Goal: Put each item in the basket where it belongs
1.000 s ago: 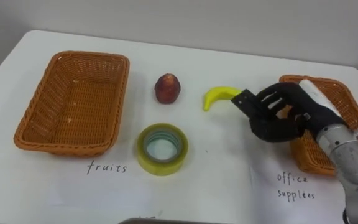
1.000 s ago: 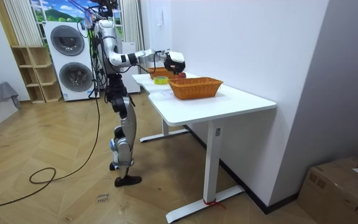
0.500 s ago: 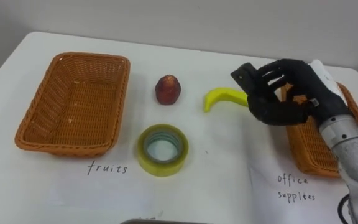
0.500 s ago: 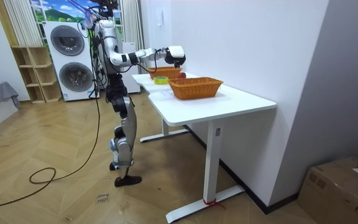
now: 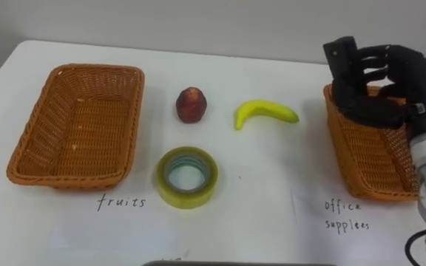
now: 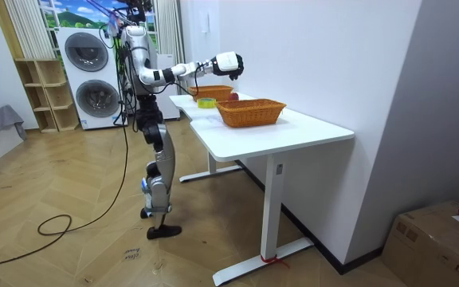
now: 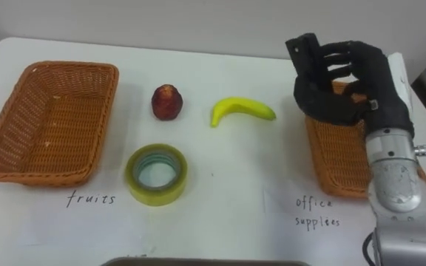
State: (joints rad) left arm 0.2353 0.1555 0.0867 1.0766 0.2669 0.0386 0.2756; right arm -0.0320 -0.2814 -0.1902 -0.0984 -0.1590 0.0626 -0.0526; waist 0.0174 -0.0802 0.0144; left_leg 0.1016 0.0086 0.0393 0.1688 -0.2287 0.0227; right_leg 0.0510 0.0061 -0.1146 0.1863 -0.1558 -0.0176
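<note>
Left eye view, upper right: our right hand [image 5: 374,100] hangs curled above the office basket [image 5: 357,159] (holding anything? we cannot tell); lowering could snag its rim.

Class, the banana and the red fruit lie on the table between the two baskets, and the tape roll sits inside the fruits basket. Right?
No. The left eye view shows the tape roll on the table beside the fruits basket, not inside it; banana and red fruit are as stated.

Table [image 5: 257,174] handwriting: "fruits" below left basket [image 5: 128,125]; "office supplies" below right basket [image 5: 361,159]
</note>
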